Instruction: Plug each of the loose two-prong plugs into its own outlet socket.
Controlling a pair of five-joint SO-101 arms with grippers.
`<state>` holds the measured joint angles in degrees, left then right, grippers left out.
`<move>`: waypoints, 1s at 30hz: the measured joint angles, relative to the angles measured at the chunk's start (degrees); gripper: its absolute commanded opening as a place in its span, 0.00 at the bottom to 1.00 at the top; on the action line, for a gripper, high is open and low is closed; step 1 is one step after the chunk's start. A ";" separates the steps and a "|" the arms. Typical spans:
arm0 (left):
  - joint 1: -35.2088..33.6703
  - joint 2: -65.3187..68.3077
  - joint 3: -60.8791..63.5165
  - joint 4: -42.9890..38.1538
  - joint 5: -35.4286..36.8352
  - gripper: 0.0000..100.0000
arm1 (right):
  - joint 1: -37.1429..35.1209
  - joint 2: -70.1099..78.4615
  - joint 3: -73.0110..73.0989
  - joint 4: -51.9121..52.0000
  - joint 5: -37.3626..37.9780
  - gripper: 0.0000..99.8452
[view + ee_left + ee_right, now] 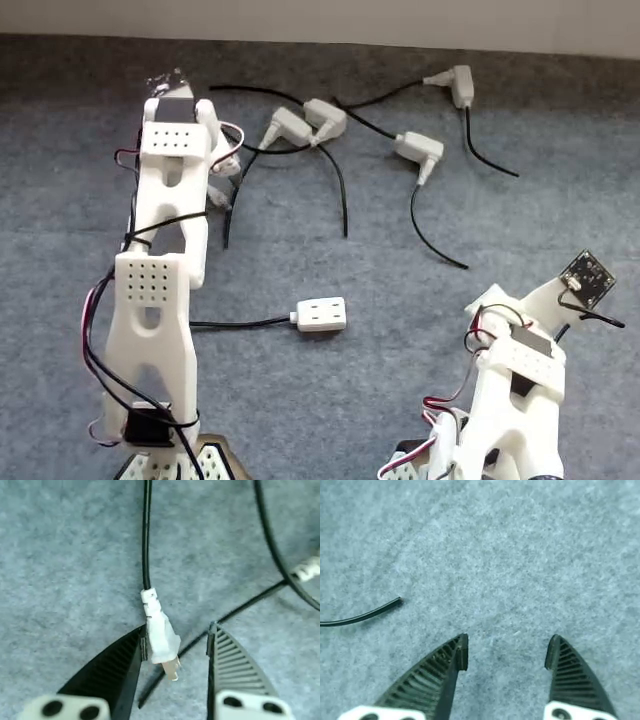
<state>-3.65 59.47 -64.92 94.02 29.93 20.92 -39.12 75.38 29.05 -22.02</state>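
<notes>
Plug, white, two-prong: lies on grey carpet between jaws of left claw, body against one jaw, apart from other. Prongs point toward claw base. Left claw jaws spread, not clamped. Right claw jaws spread above carpet; black cord end nearby. Outlet block: well apart from both claws.
</notes>
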 measured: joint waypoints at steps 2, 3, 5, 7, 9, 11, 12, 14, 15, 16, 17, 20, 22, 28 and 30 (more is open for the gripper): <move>0.62 0.00 -0.70 0.00 0.00 0.21 | 0.00 0.00 0.00 0.00 0.00 0.25; 0.88 0.00 -0.88 0.00 0.00 0.21 | 0.00 0.00 0.00 0.00 0.00 0.25; 1.05 0.00 -1.05 0.00 0.00 0.21 | 0.00 0.00 0.00 0.00 0.00 0.25; 1.14 0.00 -1.05 0.00 0.00 0.21 | 0.00 0.00 0.00 0.00 0.00 0.25; 1.14 0.00 -1.05 0.00 0.00 0.21 | 0.00 0.00 0.00 0.00 0.00 0.25; 1.14 0.26 -1.05 0.00 0.00 0.21 | 0.00 0.00 0.00 0.00 0.00 0.25; 1.14 0.88 -1.05 0.00 0.00 0.21 | 0.00 0.00 0.00 0.00 0.00 0.25; 0.70 2.20 -1.05 0.00 0.00 0.21 | 0.00 0.00 0.00 0.00 0.00 0.25; 0.35 2.81 -1.05 0.00 0.00 0.21 | 0.00 0.00 0.00 0.00 0.00 0.25; 0.18 3.25 -0.97 0.00 0.00 0.21 | 0.00 0.00 0.00 0.00 0.00 0.25; 0.18 3.43 -0.97 0.00 0.00 0.21 | 0.00 0.00 0.00 0.00 0.00 0.25; 0.09 3.52 -0.97 0.00 0.00 0.13 | 0.00 0.00 0.00 0.00 0.00 0.25; 0.09 3.52 -0.97 0.00 0.00 0.07 | 0.00 0.00 0.00 0.00 0.00 0.25; 0.00 3.52 -0.97 0.00 0.09 0.01 | 0.00 0.00 0.00 0.00 0.00 0.25; -0.09 3.52 -0.97 0.00 0.09 0.01 | 0.00 0.00 0.00 0.00 0.00 0.25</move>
<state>-3.74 62.99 -65.89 94.02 30.02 20.92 -39.12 75.38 29.05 -22.02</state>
